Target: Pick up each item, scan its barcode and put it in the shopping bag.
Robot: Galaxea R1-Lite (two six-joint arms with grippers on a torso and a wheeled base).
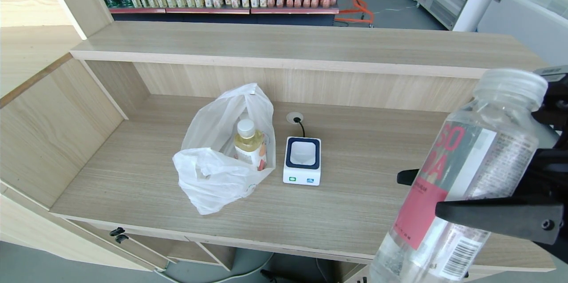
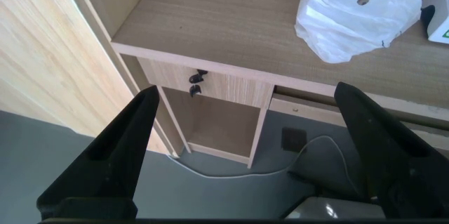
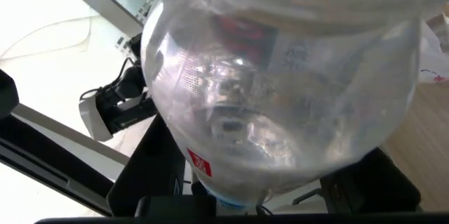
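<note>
My right gripper (image 1: 470,194) is shut on a clear soda bottle (image 1: 461,176) with a pink-and-white label, held tilted high at the right, close to the head camera, its barcode near the lower end. The same bottle (image 3: 280,90) bulges across the right wrist view. A white shopping bag (image 1: 222,150) stands open mid-counter with a yellow-drink bottle (image 1: 249,143) inside. Just right of the bag sits the white barcode scanner (image 1: 302,160). My left gripper (image 2: 245,161) hangs open out past and above the counter's front edge, nothing between its fingers (image 2: 112,161); the bag (image 2: 354,10) lies beyond it.
The wooden counter (image 1: 355,150) has a raised back ledge and a side wall on the left. A cable hole (image 1: 294,117) lies behind the scanner. A drawer with a black handle (image 2: 196,82) sits under the counter front. Drink shelves and freezers stand in the room behind.
</note>
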